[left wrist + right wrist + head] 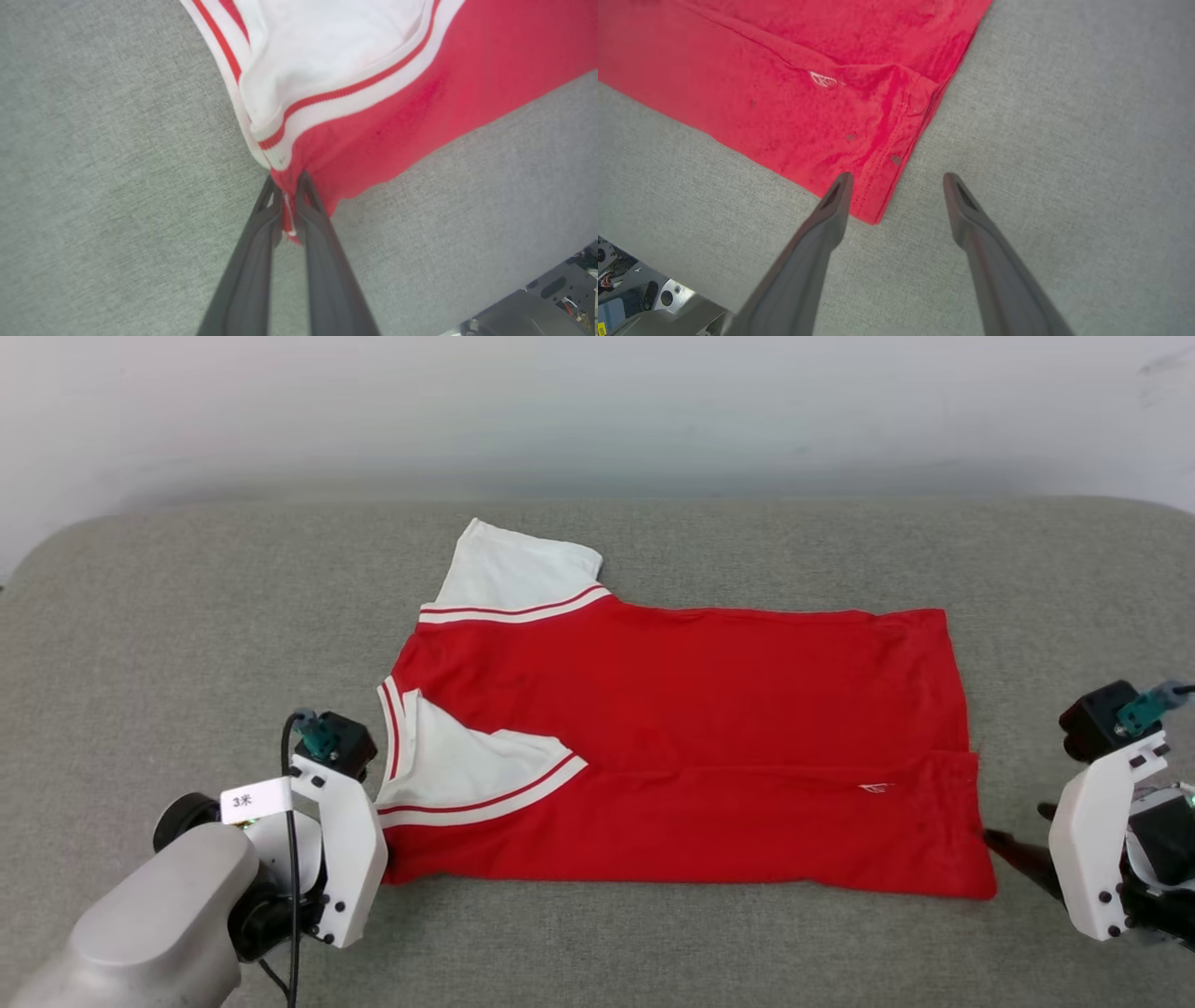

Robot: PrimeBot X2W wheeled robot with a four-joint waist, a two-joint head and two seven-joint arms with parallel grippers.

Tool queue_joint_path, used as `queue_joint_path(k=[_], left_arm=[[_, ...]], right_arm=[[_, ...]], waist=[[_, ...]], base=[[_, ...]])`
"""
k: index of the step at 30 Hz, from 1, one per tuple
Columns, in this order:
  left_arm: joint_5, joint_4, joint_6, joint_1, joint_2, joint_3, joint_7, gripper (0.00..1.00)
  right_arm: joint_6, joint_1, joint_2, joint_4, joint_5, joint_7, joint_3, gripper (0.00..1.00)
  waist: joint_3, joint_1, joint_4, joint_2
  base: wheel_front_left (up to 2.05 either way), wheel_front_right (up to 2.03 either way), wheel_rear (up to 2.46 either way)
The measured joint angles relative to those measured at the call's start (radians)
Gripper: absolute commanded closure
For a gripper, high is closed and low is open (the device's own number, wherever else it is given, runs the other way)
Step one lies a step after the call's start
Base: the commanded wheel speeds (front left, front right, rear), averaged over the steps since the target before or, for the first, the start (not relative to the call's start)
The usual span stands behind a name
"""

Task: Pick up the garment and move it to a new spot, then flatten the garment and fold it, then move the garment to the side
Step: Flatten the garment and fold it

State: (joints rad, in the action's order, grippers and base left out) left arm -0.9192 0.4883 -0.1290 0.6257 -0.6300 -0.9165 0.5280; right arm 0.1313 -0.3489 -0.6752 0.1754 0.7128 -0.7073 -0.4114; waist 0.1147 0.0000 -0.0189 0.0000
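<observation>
Presently, left gripper [286, 179] fingers were pinched almost together on the collar-end near corner of the garment [672, 709]. Right gripper [896, 179] fingers stood wide apart, holding nothing, with the near hem corner lying between them. The garment lay flat on the grey cushion [187, 616], near edge and sleeve folded in. Judged mid-fold: far sleeve out, further folds and sideways move remaining.

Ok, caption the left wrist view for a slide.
Left pincer clamps a corner of the red-and-white jersey T-shirt lying on the grey fabric surface.
</observation>
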Motion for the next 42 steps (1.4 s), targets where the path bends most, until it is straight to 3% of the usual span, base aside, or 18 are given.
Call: queue_joint_path(k=[6,8,12,18,19,20,28,42], left_arm=[[0.010,-0.035,0.000,0.020,0.003,-0.010,-0.012,1.00],[0.019,-0.045,0.000,0.034,0.005,-0.017,-0.018,1.00],[0.026,-0.050,0.000,0.041,0.009,-0.020,-0.026,1.00],[0.026,-0.051,0.000,0.042,0.009,-0.022,-0.040,1.00],[0.025,-0.051,0.000,0.042,0.009,-0.022,-0.042,1.00],[0.023,-0.050,0.000,0.040,0.009,-0.022,-0.045,1.00],[-0.006,-0.049,0.000,0.007,-0.002,-0.017,-0.066,1.00],[-0.056,-0.228,0.043,-0.103,-0.120,-0.004,-0.046,1.00]], right_arm=[[0.000,-0.021,0.030,0.081,0.006,-0.095,-0.025,0.00],[0.000,-0.047,0.072,0.167,-0.021,-0.088,-0.045,0.00],[0.000,-0.053,0.090,0.250,-0.046,-0.065,-0.086,0.00],[-0.003,-0.060,0.101,0.302,-0.015,-0.003,-0.140,0.00],[-0.004,-0.062,0.100,0.304,-0.008,0.011,-0.148,0.62],[-0.005,-0.062,0.098,0.307,-0.001,0.026,-0.155,1.00],[0.000,-0.056,0.077,0.290,0.070,0.141,-0.206,1.00],[0.000,0.029,-0.058,0.102,0.134,0.193,-0.184,1.00]], waist=[[0.019,0.0000,0.025,0.0000],[0.037,0.0000,0.038,0.0000],[0.052,0.0000,0.049,0.0000],[0.058,-0.0001,0.048,0.0000],[0.057,0.0000,0.046,0.0000],[0.054,0.0000,0.044,0.0000],[-0.005,0.0000,0.031,0.0000],[-0.091,0.0000,0.025,0.0000]], base=[[0.00,0.00,0.00],[0.00,0.00,0.00],[0.00,0.00,0.00],[0.00,0.00,0.00],[0.00,0.00,0.00],[0.00,0.00,0.00],[0.00,0.00,0.00],[0.00,0.00,0.00]])
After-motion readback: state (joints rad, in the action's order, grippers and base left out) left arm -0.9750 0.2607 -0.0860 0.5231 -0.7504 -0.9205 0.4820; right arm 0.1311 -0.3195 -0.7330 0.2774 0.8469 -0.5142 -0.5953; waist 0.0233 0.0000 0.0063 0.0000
